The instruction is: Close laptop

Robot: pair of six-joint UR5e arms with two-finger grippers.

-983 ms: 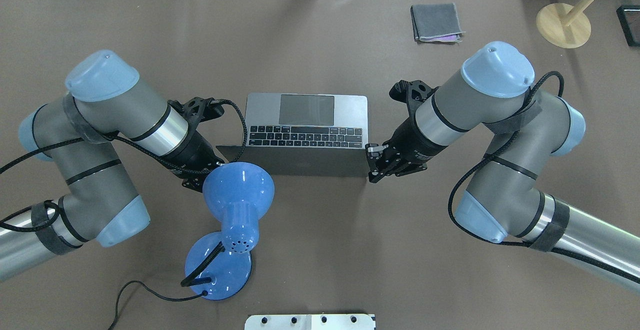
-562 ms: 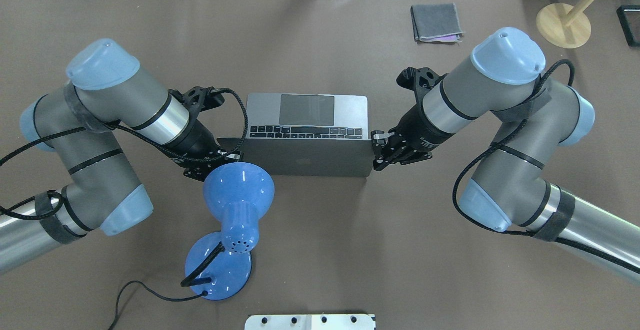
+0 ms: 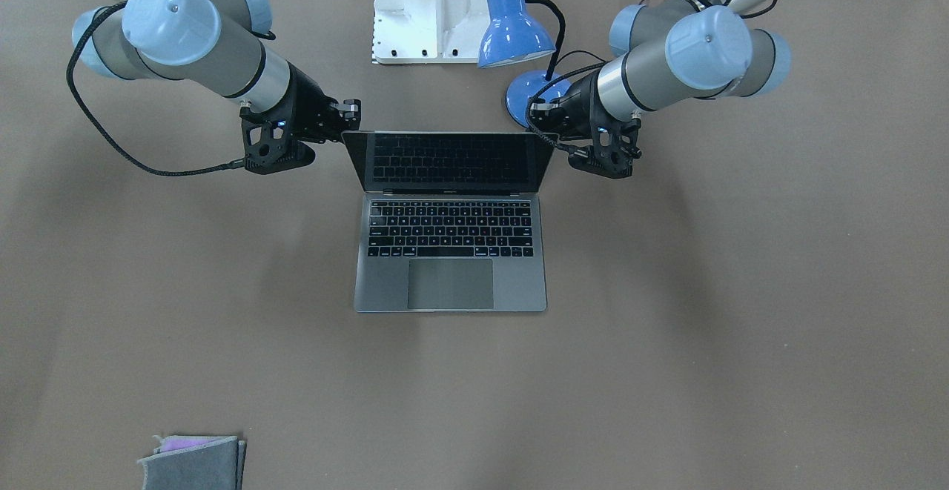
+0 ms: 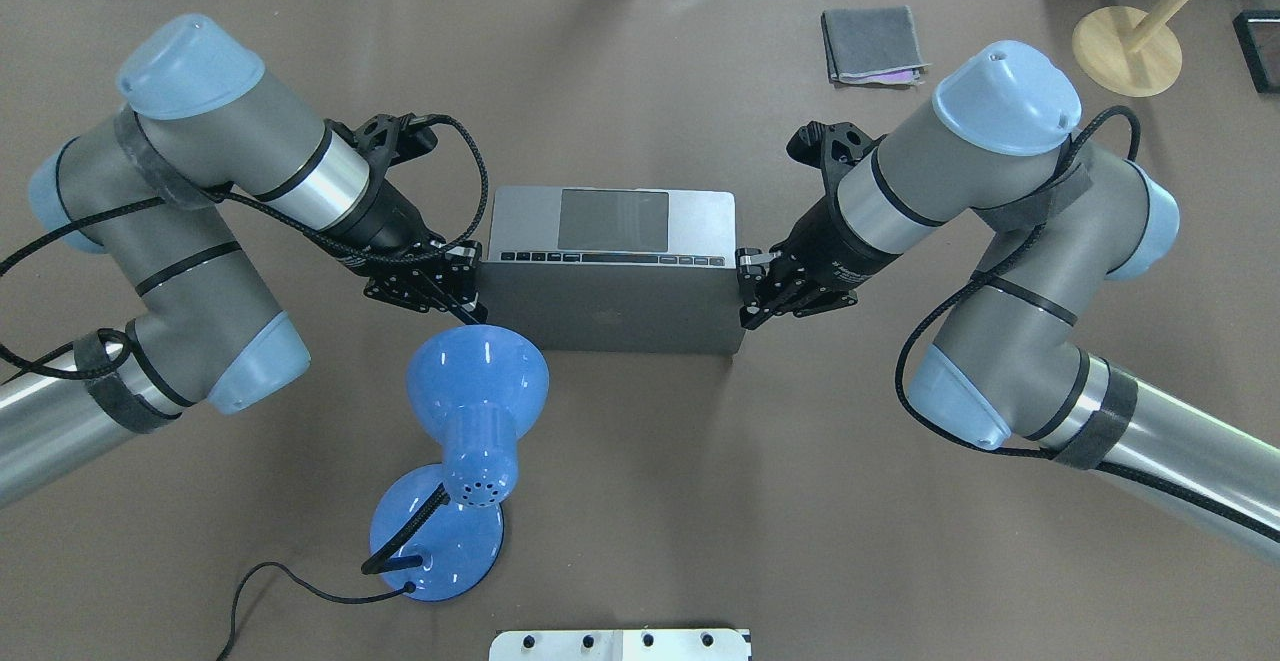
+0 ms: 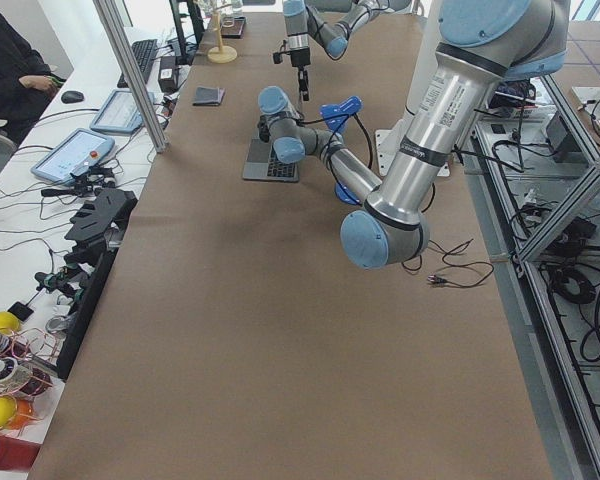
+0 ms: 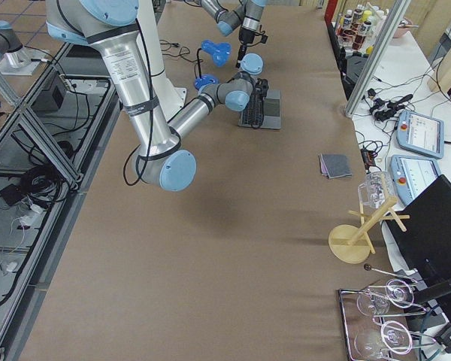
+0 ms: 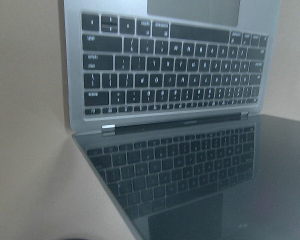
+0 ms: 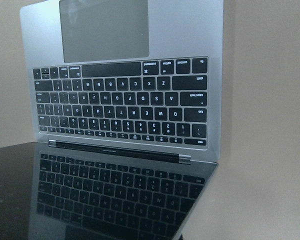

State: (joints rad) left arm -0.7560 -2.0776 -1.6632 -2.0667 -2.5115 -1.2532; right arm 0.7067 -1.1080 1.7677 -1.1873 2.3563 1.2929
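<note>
**Ana:** Overhead exterior first: I see the slim space-grey metal laptop in the middle of the brown-covered table. Its base lies flat, with the trackpad edge on the side away from the robot.

**Ben:** Is the lid down?

**Ana:** No. It stands raised and leans over the black keyboard. From this camera I see the lid's grey back, and past its top edge only one row of keys and the trackpad. On the front-facing view the glossy black screen faces me and mirrors the keys.

**Ben:** Where are the arms?

**Ana:** One is on each side of the lid. The left gripper sits right at the lid's left edge and the right gripper right at its right edge, both near the top corners.

**Ben:** Are they clamped on it?

**Ana:** I cannot tell for either one. The black fingers blur into the lid's edges, and both wrist cameras show only keyboard and screen, with no fingertips.

**Ben:** Anything else close by?

**Ana:** A glossy blue desk lamp stands on the robot's side of the laptop. Its shade is just beside the left gripper and near the lid's left corner. A folded grey cloth lies well apart, at the far side of the table
</note>
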